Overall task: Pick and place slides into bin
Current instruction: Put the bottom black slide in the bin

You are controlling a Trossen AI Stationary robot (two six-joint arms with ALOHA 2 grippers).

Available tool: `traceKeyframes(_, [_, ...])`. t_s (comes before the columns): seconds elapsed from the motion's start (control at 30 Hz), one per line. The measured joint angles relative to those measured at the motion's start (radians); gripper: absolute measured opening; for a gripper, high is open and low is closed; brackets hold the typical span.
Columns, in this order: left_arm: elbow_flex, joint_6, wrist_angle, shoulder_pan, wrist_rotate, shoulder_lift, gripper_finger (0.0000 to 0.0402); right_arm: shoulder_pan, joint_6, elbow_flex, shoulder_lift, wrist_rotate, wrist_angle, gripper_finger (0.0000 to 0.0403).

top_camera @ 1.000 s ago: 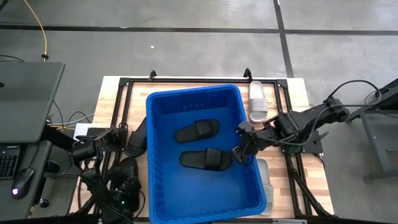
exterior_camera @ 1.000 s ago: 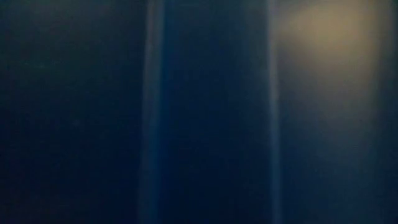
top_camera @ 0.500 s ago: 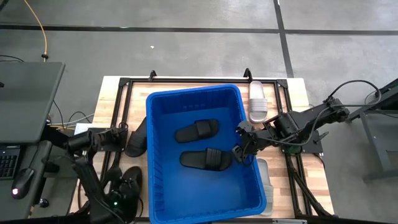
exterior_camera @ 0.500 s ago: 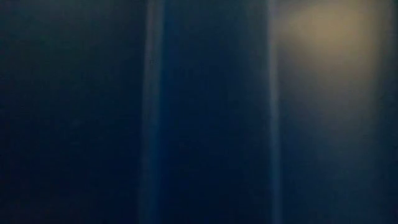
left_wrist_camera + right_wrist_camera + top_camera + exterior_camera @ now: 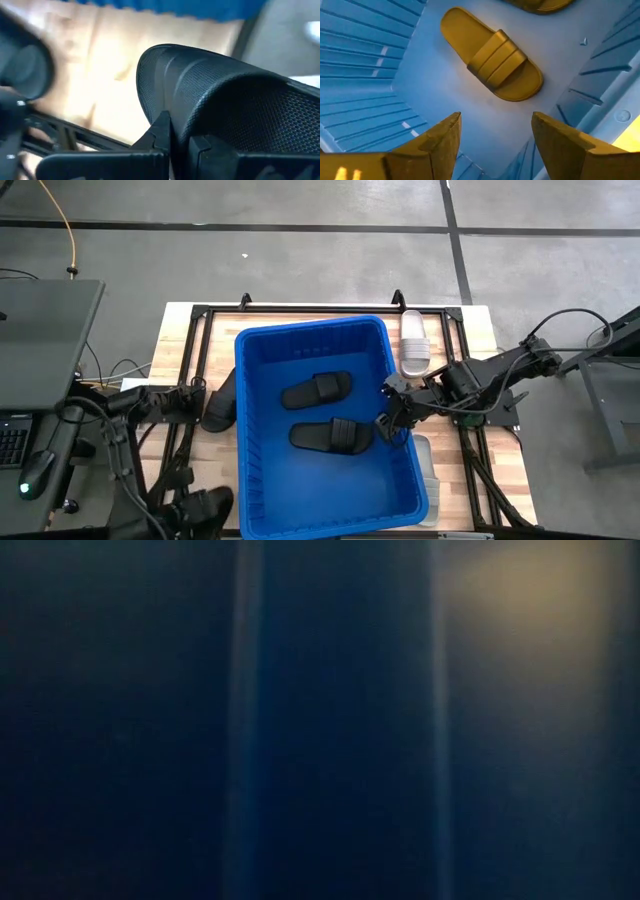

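Observation:
The blue bin [image 5: 255, 480] stands mid-table and holds two black slides [image 5: 316, 391] [image 5: 332, 436] flat on its floor. My left gripper [image 5: 203, 506] is at the near left, beside the bin's left wall, shut on a third black slide [image 5: 235, 95]. My right gripper [image 5: 392, 413] hangs open and empty inside the bin by its right wall, above one of those slides, which shows in the right wrist view [image 5: 492, 55]. Another black slide [image 5: 220, 402] lies left of the bin. Two pale slides [image 5: 414, 345] [image 5: 425, 465] lie on its right. My left gripper pinches the black slide's edge [image 5: 172, 112] between its two fingers [image 5: 161, 134]. The slide's textured dark surface rises beyond the fingertips. It is clear of the wooden table, which shows well behind it.
A black frame [image 5: 300, 308] runs round the wooden table top. The bin's wall fills the low view [image 5: 320, 720]. A grey desk [image 5: 40, 330] and cables lie off the table's left side. Bare wood shows left of the bin [image 5: 180, 340].
My left gripper has carried the black slide toward the table's near edge, after shutting on it. My right gripper has kept still.

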Motion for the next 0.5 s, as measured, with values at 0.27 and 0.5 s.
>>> traceKeyframes(0.27, [0.308, 0.037, 0.001, -0.04, 0.043, 0.0, 0.0, -0.03, 0.04, 0.0, 0.0, -0.072, 0.008, 0.0232])
traceKeyframes(0.5, [0.524, 0.027, 0.001, -0.085, -0.146, -0.001, 0.0, -0.061, 0.013, 0.0, 0.0, -0.231, 0.186, 0.0232])
